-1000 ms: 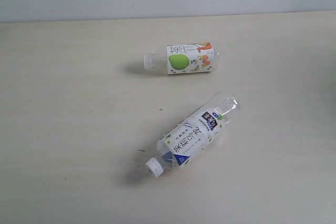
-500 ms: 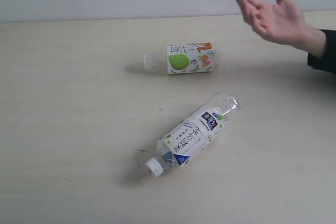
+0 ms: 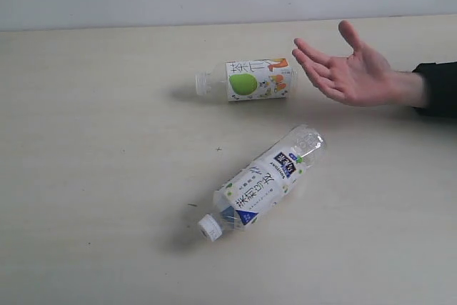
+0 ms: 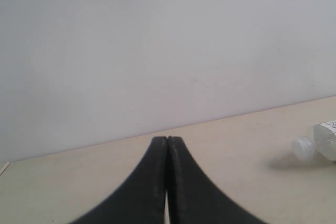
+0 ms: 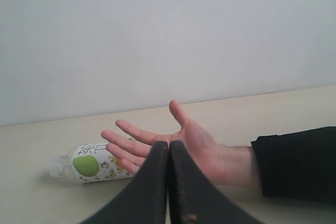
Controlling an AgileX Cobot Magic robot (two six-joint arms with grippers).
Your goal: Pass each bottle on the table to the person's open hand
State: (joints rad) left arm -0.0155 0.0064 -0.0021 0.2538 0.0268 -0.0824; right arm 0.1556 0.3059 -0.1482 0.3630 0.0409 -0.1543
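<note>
The open hand [image 3: 353, 73] is new here. A second ago it is not there at all. Then it comes in high from the right side, and now it is lower down, palm up, fingers spread. It ends in a black sleeve [image 3: 437, 89].

The two bottles have not moved. The apple bottle [image 3: 250, 80] lies on its side on the counter [image 3: 93, 141], far back, with its cap pointing away from the hand. The fingertips are near its flat end, but I cannot tell if they touch. The blue and white bottle [image 3: 264, 180] lies on its side too, closer to the front, and it is tilted. It is well apart from the hand.

The left pincer [image 4: 167, 140] is squeezed shut and holds nothing. The right pincer [image 5: 169, 144] is squeezed shut too, with nothing in it, and it points at the hand.

I think the hand is now ready to get a bottle, so the giving can start. No bottle is picked up yet. A pincer has to spread wide first before it can grab one. The apple bottle looks like the easy one to give, since it is nearest the hand.
</note>
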